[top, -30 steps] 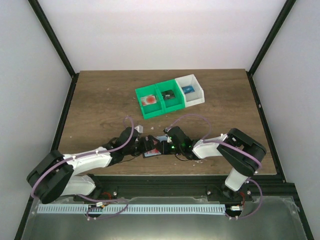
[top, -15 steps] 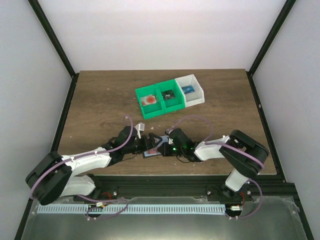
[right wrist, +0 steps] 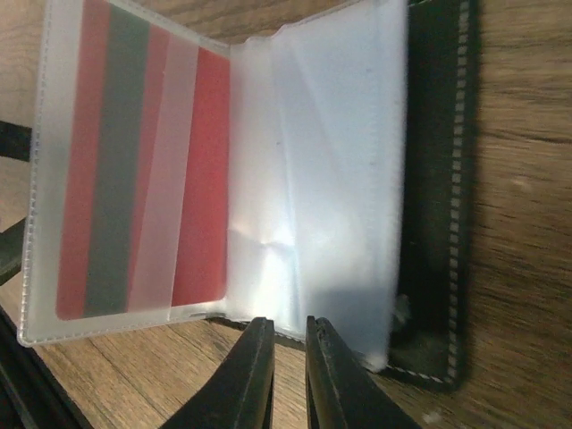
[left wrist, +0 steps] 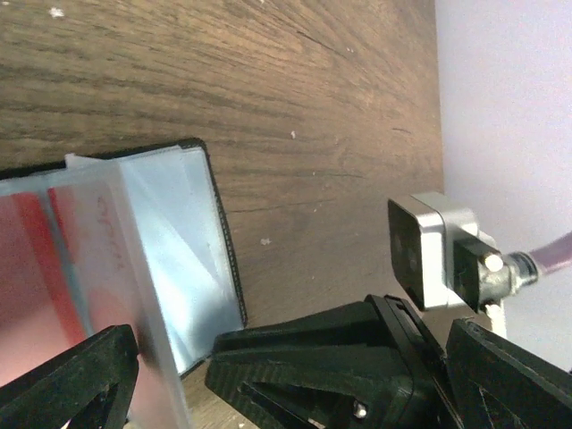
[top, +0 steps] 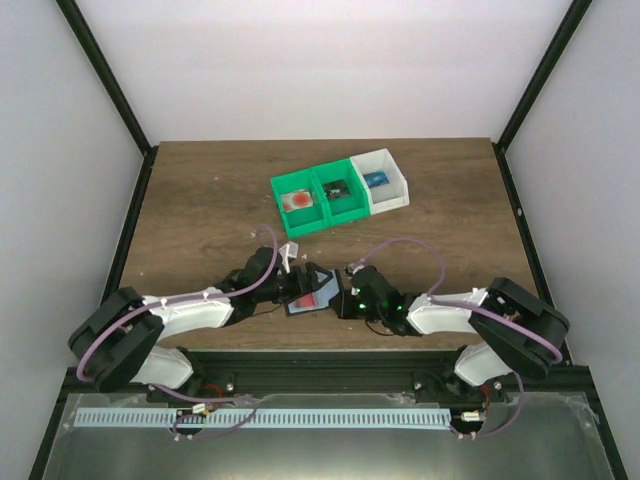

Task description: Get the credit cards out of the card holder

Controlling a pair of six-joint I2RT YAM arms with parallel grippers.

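Observation:
The card holder lies open on the wood near the table's front edge, black rim outward, with clear sleeves fanned up from it. One sleeve holds a red credit card with grey and pale stripes beside it. My right gripper is shut, its tips at the lower edge of an empty clear sleeve, with nothing visibly pinched. My left gripper stands wide open on the holder's other side. One of its fingers is against the sleeve with the red card. The right gripper's tips touch the holder's corner.
Two joined green bins and a white bin stand at the back middle, holding small red, black and blue items. The right arm's wrist camera hangs close in front of my left gripper. Black frame rails border the table.
The right arm has stretched out lower and flatter, its elbow sliding right and toward the front. The left wrist has shifted slightly up and right. A flap of the holder stands higher.

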